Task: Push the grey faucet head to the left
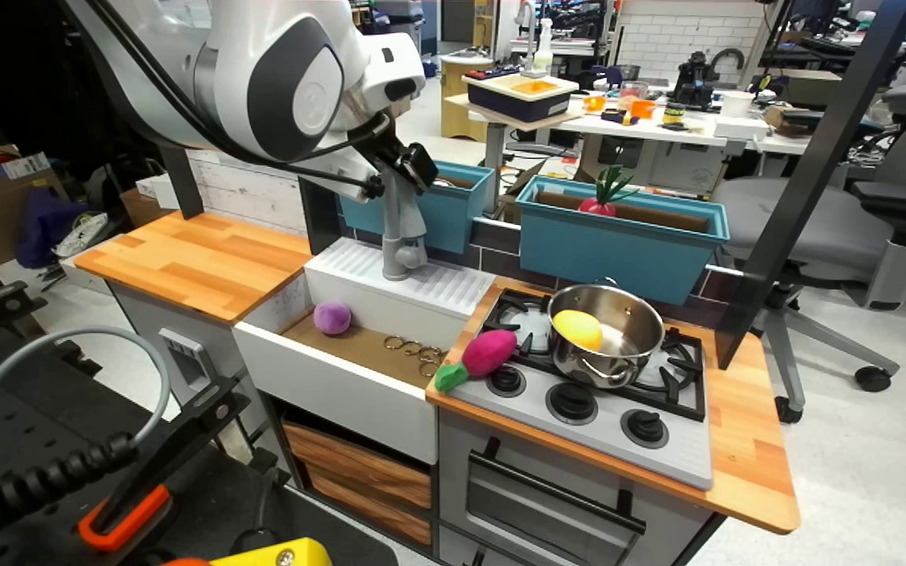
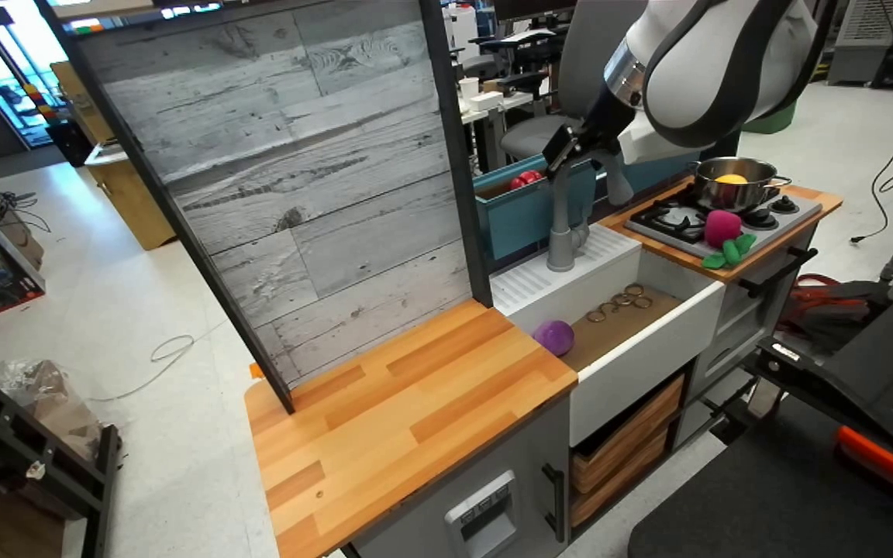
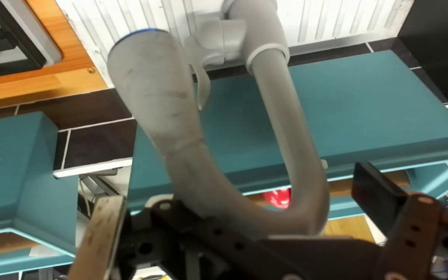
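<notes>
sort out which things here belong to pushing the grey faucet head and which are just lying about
Belong to the job:
grey faucet head
gripper, open

Just lying about:
purple ball
metal rings
pink-and-green toy
steel pot
yellow item inside it
red leafy toy

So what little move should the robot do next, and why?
Probably ease the gripper sideways, away from the stove: in the wrist view its open fingers stand either side of the tap, which bends toward the stove, so one could push it left.
</notes>
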{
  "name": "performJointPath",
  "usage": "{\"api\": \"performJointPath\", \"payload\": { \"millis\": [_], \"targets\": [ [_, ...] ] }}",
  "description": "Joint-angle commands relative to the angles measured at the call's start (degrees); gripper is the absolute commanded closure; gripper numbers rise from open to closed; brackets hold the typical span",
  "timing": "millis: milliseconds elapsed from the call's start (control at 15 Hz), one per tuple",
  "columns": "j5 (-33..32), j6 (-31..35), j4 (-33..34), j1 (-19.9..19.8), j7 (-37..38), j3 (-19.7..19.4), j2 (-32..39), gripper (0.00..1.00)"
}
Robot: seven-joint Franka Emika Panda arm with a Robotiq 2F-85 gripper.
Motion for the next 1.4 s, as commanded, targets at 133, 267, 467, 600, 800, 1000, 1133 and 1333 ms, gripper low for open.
{"api": "performJointPath", "payload": {
  "millis": [133,267,467,600,800,1000,1133,1333],
  "targets": [
    [4.11,-3.48,-8.23,-2.40,-2.34,3.38,-4.81,0.00],
    [4.67,-5.39,-10.41,-4.47,-1.96,7.03,-6.27,0.00],
    [4.70,-5.62,-12.88,-10.72,-2.38,15.83,-6.67,0.00],
    [5.01,-4.78,-13.30,-13.55,-2.46,19.52,-5.43,0.00],
    [5.86,-4.32,-12.37,-15.66,-1.74,22.52,-3.72,0.00],
    [6.55,-6.14,-13.84,-18.75,-1.33,26.13,-3.77,0.00],
    [5.66,-5.92,-16.03,-21.46,-2.47,28.38,-3.74,0.00],
    [5.41,-6.63,-17.83,-21.11,-3.86,28.94,-3.22,0.00]
  ]
}}
